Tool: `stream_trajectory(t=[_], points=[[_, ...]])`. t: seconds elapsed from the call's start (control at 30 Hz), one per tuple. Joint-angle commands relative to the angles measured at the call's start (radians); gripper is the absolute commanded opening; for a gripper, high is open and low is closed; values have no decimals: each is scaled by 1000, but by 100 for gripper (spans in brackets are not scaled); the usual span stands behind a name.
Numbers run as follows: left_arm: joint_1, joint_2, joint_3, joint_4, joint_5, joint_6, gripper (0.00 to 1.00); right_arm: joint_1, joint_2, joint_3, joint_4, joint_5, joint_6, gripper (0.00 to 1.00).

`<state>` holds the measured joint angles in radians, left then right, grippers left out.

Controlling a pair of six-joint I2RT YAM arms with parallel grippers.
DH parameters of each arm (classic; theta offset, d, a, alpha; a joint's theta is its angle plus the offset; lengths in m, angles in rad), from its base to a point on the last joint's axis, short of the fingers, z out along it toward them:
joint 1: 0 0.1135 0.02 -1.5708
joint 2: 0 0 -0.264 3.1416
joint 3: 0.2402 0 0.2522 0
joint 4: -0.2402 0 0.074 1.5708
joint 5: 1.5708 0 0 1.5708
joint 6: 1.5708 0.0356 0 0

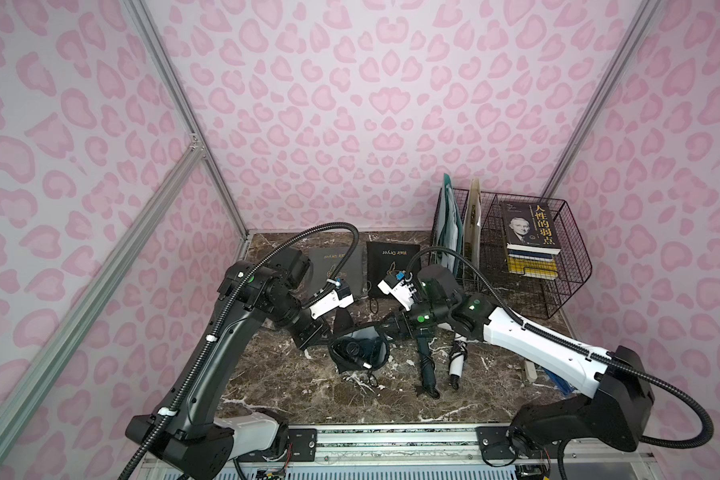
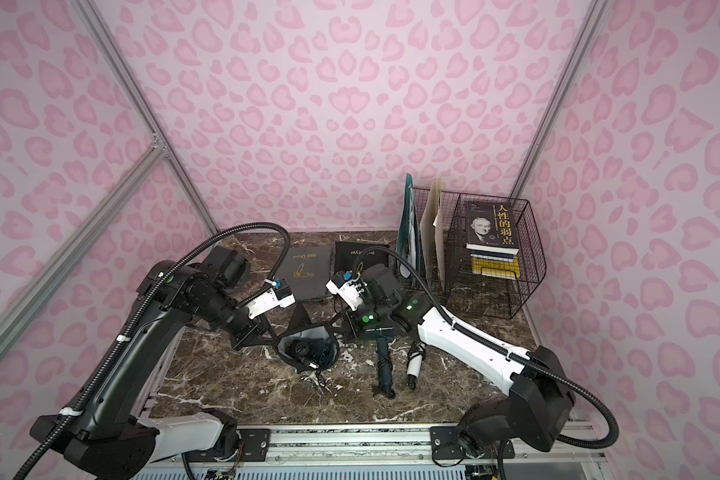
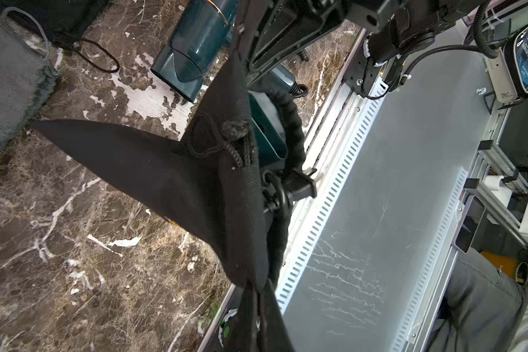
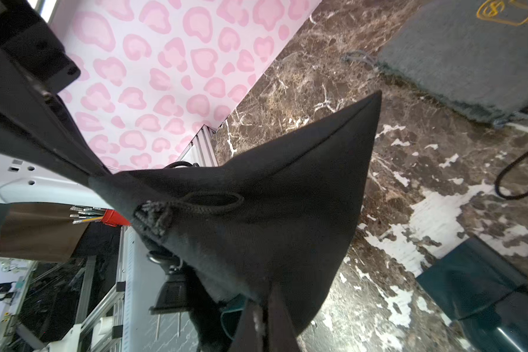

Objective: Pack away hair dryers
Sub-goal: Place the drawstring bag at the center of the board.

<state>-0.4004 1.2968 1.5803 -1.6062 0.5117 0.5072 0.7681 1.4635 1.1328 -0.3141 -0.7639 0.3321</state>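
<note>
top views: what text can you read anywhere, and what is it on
"Hair Dryer": flat black pouch
"Hair Dryer": grey pouch
"人性的弱点": cover of the book in the wire basket
Smaller print on that cover: too small to read

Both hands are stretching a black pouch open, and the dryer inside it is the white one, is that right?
Not quite. The left hand and right hand do stretch the black pouch open, but the dryer inside it is dark teal, as the left wrist view shows. The white dryer lies on the table.
</note>
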Motion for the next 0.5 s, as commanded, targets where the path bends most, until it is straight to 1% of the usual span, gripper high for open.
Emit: stream_trajectory(t=[0.0, 0.07, 0.27, 0.37, 0.43, 0.47], points=[[2, 29, -1, -43, 62, 1, 2, 4, 62, 40, -48, -15, -19, 0], [2, 53, 10, -24, 72, -11, 2, 18, 94, 81, -58, -7, -25, 0], [5, 83, 58, 36, 24, -83, 2, 22, 113, 150, -84, 40, -10, 0], [20, 125, 165, -21, 74, -91, 2, 22, 109, 203, -121, -26, -33, 0], [22, 149, 222, -55, 106, -84, 2, 20, 123, 220, -183, -47, -88, 0], [23, 158, 232, -70, 123, -83, 2, 16, 133, 258, -216, -45, -111, 0]])
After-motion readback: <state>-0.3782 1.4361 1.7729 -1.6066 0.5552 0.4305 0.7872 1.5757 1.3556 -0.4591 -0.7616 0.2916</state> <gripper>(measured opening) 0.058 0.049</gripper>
